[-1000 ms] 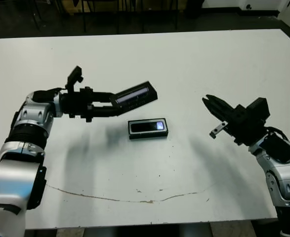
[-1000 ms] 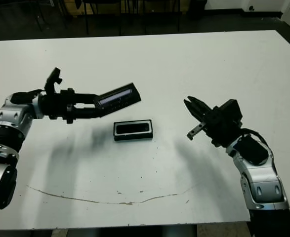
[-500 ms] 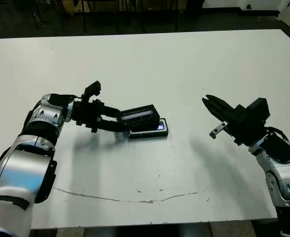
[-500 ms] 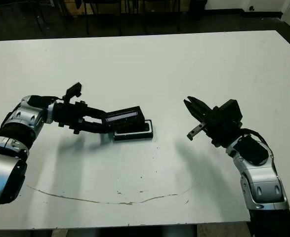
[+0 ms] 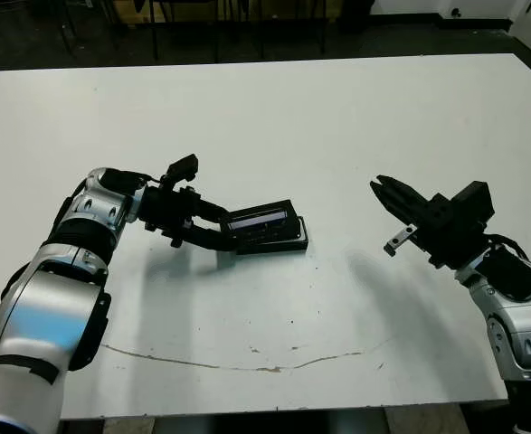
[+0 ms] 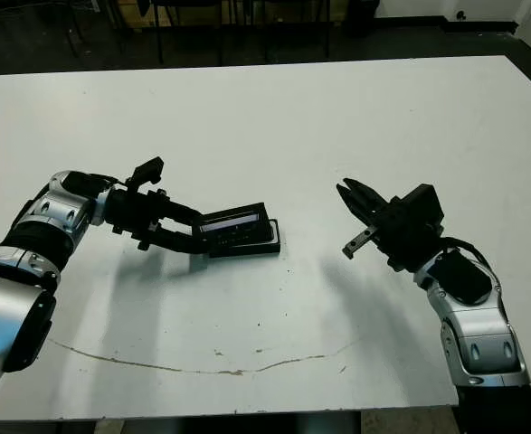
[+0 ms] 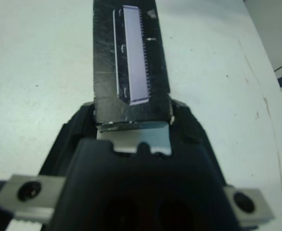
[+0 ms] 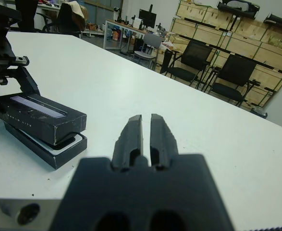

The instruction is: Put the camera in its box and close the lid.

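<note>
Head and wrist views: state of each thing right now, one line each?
lid: gripped at one end, tilted over the box, far end raised, not seated
box: flat on the table, under the lid, not closed
camera: hidden under the lid, cannot tell
left gripper: shut on the lid
right gripper: shut, empty, raised clear of the box

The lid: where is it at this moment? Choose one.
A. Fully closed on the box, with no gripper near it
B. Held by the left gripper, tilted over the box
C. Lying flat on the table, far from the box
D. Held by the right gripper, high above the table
B. The left gripper clamps the lid, which slants down onto the box, not yet seated; the right gripper is apart, holding nothing.
</note>
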{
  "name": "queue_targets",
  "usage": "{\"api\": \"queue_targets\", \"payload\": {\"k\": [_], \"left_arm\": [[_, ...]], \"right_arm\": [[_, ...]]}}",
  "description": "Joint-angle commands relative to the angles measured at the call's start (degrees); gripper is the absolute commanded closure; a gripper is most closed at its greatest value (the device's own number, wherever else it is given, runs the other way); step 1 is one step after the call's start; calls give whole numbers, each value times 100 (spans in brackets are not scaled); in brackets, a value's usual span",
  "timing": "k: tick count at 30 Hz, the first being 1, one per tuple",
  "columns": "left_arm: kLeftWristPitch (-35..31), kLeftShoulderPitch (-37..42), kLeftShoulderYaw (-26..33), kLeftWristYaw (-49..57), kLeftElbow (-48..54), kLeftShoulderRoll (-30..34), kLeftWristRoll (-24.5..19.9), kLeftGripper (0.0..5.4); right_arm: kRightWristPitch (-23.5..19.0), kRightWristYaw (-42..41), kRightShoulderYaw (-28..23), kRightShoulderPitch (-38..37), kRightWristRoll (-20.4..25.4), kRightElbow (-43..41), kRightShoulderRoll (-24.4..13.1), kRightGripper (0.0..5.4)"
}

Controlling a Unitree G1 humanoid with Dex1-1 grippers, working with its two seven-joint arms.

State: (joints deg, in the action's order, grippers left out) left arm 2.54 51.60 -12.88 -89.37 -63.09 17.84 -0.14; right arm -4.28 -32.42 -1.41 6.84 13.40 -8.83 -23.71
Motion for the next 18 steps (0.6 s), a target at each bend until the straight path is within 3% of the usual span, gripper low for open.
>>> {"api": "queue_targets", "payload": {"k": [1,18], "left_arm": [[-171,-137,-175,-214,23,-109,152,287],[157,-184,-649,280,-280,-223,695,288]], "right_arm": [[-105,-44,-29,-66,20,1,-51,540],[-110,-24,-48,-107,13,-35,-68,540]]}}
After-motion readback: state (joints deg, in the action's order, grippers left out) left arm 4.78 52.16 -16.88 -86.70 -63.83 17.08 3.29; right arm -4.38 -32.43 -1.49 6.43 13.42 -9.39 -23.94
